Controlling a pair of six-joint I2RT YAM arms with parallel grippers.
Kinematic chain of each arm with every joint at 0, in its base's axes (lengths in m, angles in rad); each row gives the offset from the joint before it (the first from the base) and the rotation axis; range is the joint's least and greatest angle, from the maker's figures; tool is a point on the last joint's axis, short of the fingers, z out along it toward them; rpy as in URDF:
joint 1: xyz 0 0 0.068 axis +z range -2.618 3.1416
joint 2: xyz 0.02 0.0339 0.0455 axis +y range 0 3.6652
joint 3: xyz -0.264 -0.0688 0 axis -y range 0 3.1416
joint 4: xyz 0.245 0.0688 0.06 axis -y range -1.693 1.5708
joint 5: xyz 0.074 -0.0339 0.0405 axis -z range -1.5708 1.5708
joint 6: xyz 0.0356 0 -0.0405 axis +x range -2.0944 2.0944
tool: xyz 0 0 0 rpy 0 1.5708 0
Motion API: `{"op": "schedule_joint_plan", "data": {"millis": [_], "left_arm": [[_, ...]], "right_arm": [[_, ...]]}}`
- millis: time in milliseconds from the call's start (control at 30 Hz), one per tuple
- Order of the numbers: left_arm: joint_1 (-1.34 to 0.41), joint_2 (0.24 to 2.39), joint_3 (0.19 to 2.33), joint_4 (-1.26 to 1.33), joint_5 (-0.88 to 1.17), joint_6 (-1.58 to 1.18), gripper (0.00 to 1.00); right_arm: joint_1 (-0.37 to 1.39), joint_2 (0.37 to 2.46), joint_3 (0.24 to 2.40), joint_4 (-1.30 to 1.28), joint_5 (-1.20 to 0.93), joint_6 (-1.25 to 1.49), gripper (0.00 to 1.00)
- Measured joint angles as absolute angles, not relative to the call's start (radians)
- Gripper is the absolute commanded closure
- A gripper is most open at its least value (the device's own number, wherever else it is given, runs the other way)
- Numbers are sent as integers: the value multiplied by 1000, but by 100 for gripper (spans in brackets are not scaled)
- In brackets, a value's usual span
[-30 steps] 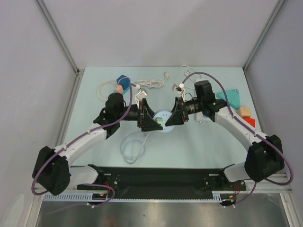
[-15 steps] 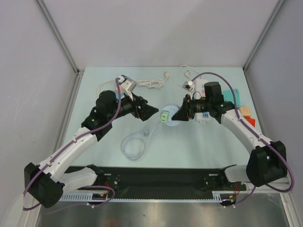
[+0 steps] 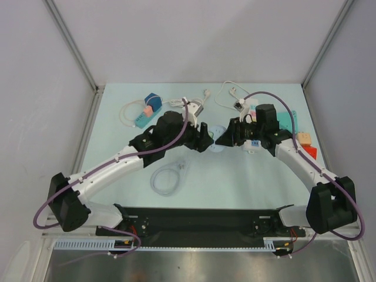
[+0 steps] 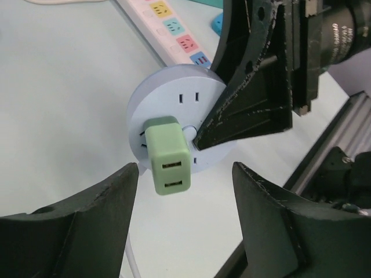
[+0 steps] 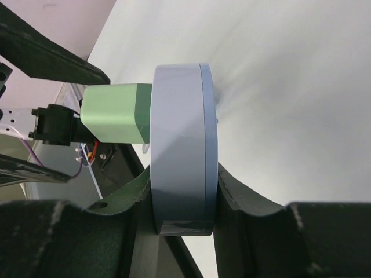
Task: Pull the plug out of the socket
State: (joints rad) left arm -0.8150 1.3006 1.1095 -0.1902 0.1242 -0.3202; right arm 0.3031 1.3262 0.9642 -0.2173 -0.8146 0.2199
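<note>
Where the two arms meet at mid-table, the green plug (image 4: 168,159) sits pushed into the face of the round pale-blue socket (image 4: 168,98) — two slot openings on its outer end face the left wrist camera.

- Socket: stands on edge, clamped across its thickness by the right gripper (image 5: 184,197), one black finger pressed flat on each face. From the left wrist, one of those fingers covers the disc's right side.
- Plug, right wrist view: juts out sideways from the disc's left face; its blades are hidden inside.
- Left gripper (image 4: 182,191): jaws apart, one fingertip to each side of the plug, neither touching it. Only the finger ends show; the rest is cut off by the lower edge.
- Top view: both gripper bodies crowd together, so only a bit of the green plug shows, but much of the disc can be seen.
- White power strip (image 4: 168,26): lies beyond the socket with coloured outlet panels, cut off at the upper edge.
- Clear looped cable (image 3: 167,179): lies on the pale green table (image 3: 235,182), near the left arm.
- Coloured blocks (image 3: 304,139): sit by the right wall — shapes hard to tell.
</note>
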Motion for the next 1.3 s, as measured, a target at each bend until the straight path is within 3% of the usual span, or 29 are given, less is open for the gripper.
{"op": "schedule_joint_plan", "data": {"millis": [267,333,467,733,1133,1300], "left_arm": [[-902,1439,1273,-282,-107,-270,37],[-919,1467,1301,-308,-154,-256,52],[-933,1525,1356,-343,-214,-228,100],[-1004,1541,1371,-324,-344,-159,100],[-1008,1490,1280,-237,-329,-152,100],[-1023,1361,1260,-348,-224,-137,100]], "right_arm": [[303,1317,959,-196,-801,259,100],[302,1316,959,-194,-801,263,100],[292,1316,956,-191,-787,271,100],[265,1307,956,-201,-766,268,100],[257,1302,953,-216,-763,234,100],[184,1322,937,-212,-530,214,100]]}}
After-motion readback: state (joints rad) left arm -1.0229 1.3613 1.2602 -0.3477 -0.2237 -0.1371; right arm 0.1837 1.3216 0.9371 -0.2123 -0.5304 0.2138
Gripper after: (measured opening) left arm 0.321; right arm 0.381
